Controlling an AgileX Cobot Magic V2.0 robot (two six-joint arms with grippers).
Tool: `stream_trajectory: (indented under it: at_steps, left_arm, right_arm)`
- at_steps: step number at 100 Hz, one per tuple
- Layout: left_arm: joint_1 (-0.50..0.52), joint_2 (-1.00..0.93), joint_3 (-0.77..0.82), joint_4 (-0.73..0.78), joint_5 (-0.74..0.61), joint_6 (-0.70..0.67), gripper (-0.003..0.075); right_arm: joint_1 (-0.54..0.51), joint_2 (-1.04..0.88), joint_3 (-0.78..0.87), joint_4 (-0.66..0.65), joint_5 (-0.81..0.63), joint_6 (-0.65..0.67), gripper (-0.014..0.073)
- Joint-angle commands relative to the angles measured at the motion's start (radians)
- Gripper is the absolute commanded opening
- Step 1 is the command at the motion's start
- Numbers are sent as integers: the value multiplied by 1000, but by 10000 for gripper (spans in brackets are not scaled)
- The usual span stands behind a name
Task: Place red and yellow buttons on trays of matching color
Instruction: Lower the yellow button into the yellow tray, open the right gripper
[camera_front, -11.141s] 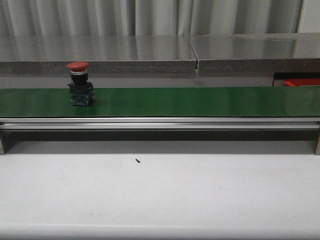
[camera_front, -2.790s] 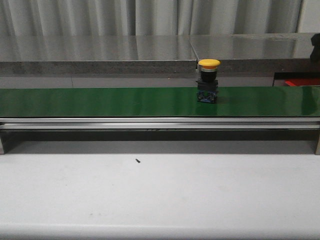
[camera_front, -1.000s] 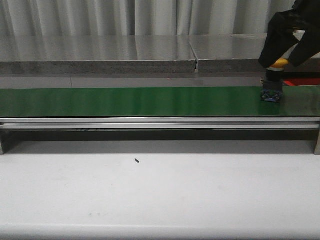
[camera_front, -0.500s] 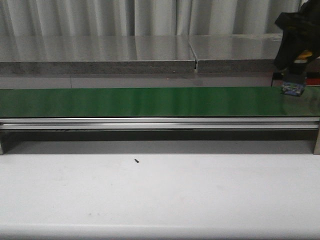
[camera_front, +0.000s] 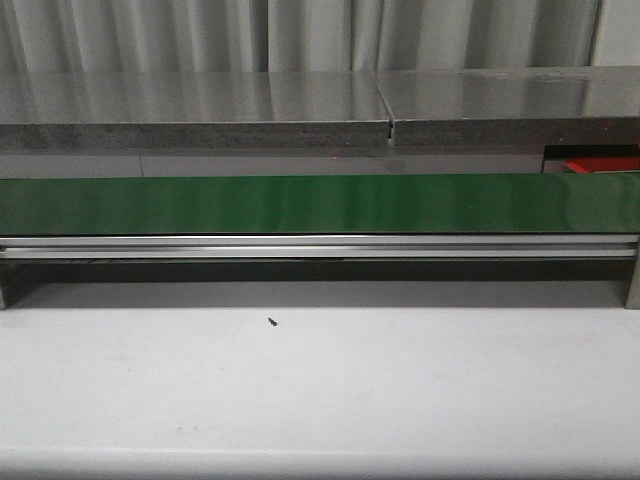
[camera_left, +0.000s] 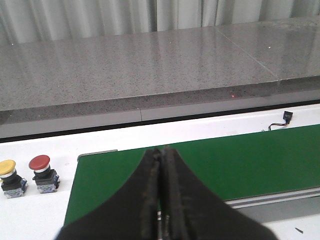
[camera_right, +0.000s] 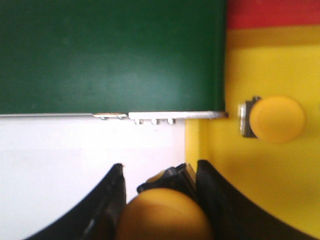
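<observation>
In the right wrist view my right gripper (camera_right: 161, 172) is shut on a yellow button (camera_right: 165, 215), held at the edge of the yellow tray (camera_right: 265, 185). A second yellow button (camera_right: 275, 119) stands upright on that tray. The red tray (camera_right: 272, 12) sits beyond it and shows in the front view (camera_front: 600, 163) at the far right. My left gripper (camera_left: 161, 150) is shut and empty above the left end of the green belt (camera_left: 240, 160). A yellow button (camera_left: 10, 172) and a red button (camera_left: 42, 167) stand on the white surface beside that end. Neither gripper shows in the front view.
The green conveyor belt (camera_front: 320, 203) runs across the front view with nothing on it, a metal rail (camera_front: 320, 247) along its front. A grey stone ledge (camera_front: 200, 110) stands behind it. A small dark speck (camera_front: 272, 322) lies on the white table.
The yellow button rode right along the belt. My right gripper closed on it, lifted it off the belt's right end and left the front view.
</observation>
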Motion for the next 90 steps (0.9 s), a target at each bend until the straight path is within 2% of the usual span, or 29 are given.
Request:
stream_trajectory:
  at_steps: [1,24,47,90]
  left_arm:
    - [-8,3,-25,-15,-72,-1,-19]
    - [-8,3,-25,-15,-72,-1,-19]
    - [-8,5,-25,-15,-72,-1,-19]
    - [-8,5,-25,-15,-72,-1,-19]
  right_arm:
    - [-40,-65,64,16,-107,37,265]
    - [-123,-64,227,16,-279,99,265]
    - [-133,-61,280,16,-438,102,265]
    - [-133,58,281,26,-450,102,269]
